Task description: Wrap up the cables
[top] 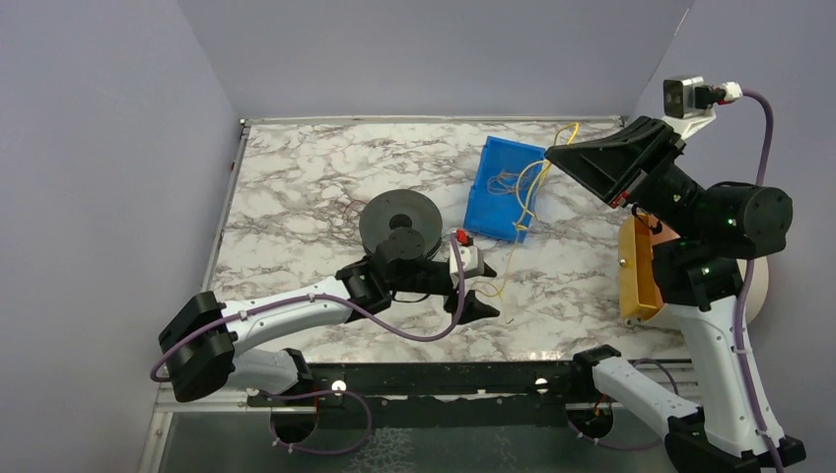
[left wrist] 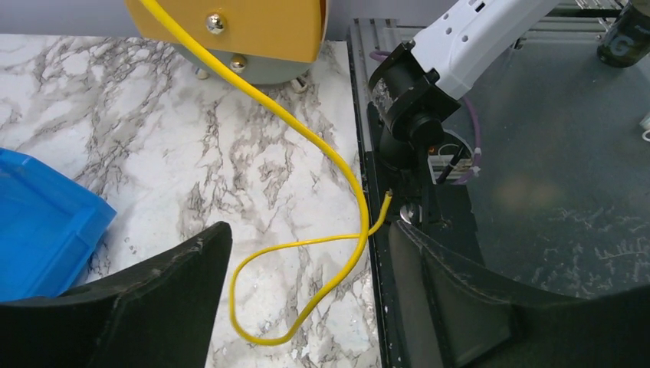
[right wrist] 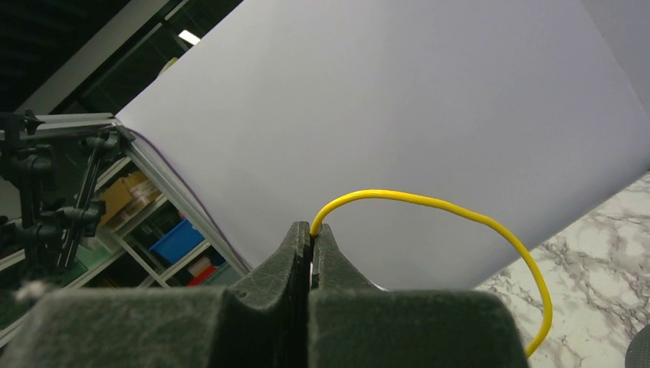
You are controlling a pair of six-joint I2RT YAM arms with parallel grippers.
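A yellow cable [top: 520,235] runs from the blue bin [top: 505,187] down over the marble table. My right gripper [top: 554,154] is raised above the bin's far corner and shut on the cable's upper end [right wrist: 312,228], which arcs away to the right [right wrist: 460,208]. My left gripper [top: 473,301] is open and well above the table near the front edge. In the left wrist view the cable's free end lies in a loop [left wrist: 303,253] between the two open fingers [left wrist: 176,284], touching neither. A black spool [top: 399,222] lies behind the left wrist.
A gold box-like holder stands at the right, also in the left wrist view [left wrist: 253,31]. The bin holds several thin tangled wires [top: 513,182]. The black base rail [left wrist: 383,253] and the right arm's base [left wrist: 418,92] are close to the loop.
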